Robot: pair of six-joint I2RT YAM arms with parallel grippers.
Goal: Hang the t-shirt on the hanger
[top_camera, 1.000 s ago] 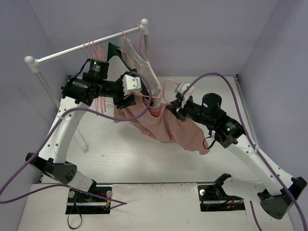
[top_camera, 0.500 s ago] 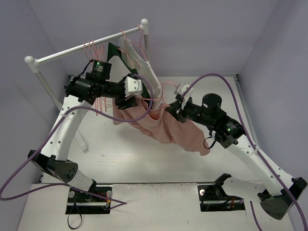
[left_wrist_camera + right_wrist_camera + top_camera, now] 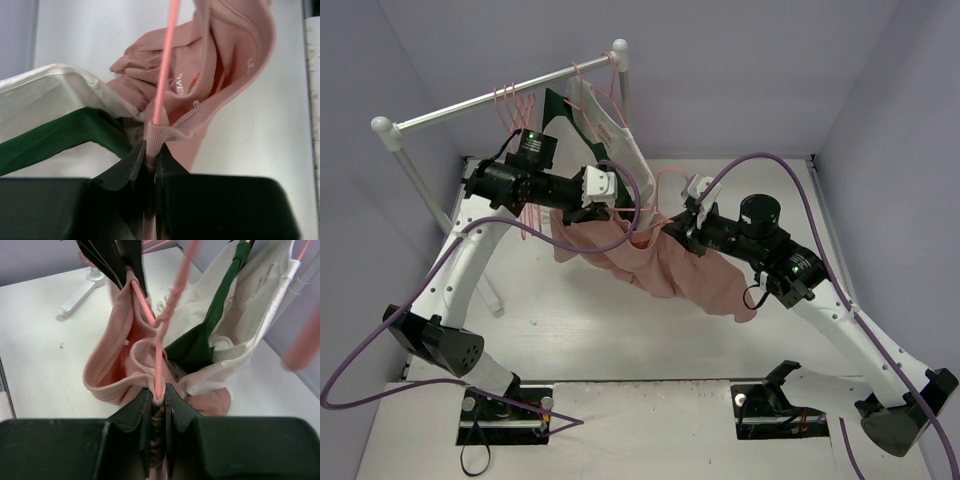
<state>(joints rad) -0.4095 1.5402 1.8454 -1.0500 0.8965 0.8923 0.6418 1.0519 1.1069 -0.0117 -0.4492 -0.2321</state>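
Observation:
The pink t-shirt [image 3: 670,265] hangs bunched between my two grippers above the table. My left gripper [image 3: 610,208] is shut on its ribbed collar [image 3: 152,132], where the thin pink hanger wire [image 3: 164,65] runs down into the fabric. From the other side, my right gripper [image 3: 672,225] is shut on the collar too, pinching the hanger wire [image 3: 159,355] together with the ribbing [image 3: 125,382]. The neck opening gapes between the two grips. The hanger's hook loop [image 3: 665,182] shows above the shirt. Only the ends of the hanger's arms are hidden in the cloth.
A white-and-metal rack pole [image 3: 490,100] crosses the back left, with spare pink hangers [image 3: 510,100] on it. A white-and-green garment [image 3: 605,130] hangs from it right behind the grippers. The rack's leg [image 3: 485,290] stands by the left arm. Walls close both sides.
My left gripper has shifted slightly right and closed from open onto the t-shirt's collar. The right gripper has kept its grip and place.

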